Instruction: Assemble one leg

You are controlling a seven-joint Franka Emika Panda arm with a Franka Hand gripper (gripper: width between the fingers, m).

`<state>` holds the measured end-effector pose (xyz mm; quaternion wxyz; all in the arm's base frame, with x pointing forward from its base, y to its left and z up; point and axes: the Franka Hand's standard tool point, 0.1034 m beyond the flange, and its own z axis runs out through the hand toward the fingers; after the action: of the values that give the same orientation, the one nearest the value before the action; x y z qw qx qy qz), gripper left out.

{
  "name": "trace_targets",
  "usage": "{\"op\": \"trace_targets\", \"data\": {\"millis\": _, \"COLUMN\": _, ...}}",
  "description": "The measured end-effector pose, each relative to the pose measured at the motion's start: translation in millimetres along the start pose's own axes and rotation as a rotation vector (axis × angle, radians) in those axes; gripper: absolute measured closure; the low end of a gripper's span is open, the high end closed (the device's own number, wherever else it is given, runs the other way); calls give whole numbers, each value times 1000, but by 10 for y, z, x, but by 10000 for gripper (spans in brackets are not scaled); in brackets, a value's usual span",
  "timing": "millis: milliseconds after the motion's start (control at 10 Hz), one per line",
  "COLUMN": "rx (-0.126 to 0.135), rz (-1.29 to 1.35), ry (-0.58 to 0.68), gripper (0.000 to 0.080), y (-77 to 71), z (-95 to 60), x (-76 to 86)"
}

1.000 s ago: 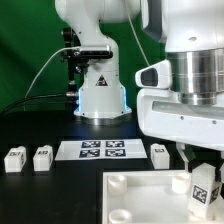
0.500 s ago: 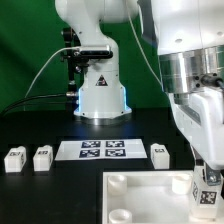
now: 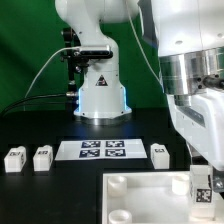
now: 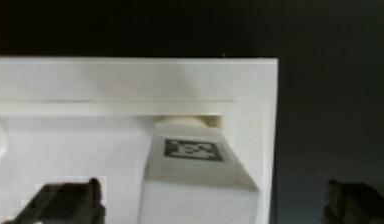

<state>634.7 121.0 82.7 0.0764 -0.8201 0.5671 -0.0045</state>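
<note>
The open claw [image 3: 204,192] has released the leg [image 3: 203,186] (tagged) upright in the slab's [image 3: 140,195] corner socket.

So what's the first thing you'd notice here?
The big white robot arm fills the exterior view's right, its end effector open around a small tagged leg standing in the corner of the white slab. Three more legs wait on the black table beside the marker board.
</note>
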Motion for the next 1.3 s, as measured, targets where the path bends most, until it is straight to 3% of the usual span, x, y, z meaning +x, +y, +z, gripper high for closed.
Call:
{"op": "trace_targets", "data": {"millis": 500, "rx": -8, "rz": -595, "ry": 9, "gripper": 150, "y": 11, "z": 7, "x": 44}}
{"op": "trace_targets", "data": {"millis": 700, "rx": -60, "rz": -987, "ry": 36, "gripper": 150, "y": -36, "z": 6, "x": 87}}
{"op": "trace_targets", "data": {"millis": 1000, "rx": -56, "rz": -955, "ry": 38, "gripper": 172, "y": -36, "z": 13, "x": 90}}
{"op": "trace_targets", "data": {"millis": 1200, "rx": -52, "rz": -817, "ry": 38, "gripper": 510, "y": -34, "z": 16, "x": 82}}
{"op": "trace_targets", "data": {"millis": 1300, "rx": -50, "rz": -700, "ry": 42, "gripper": 506, "y": -28, "z": 16, "x": 96}}
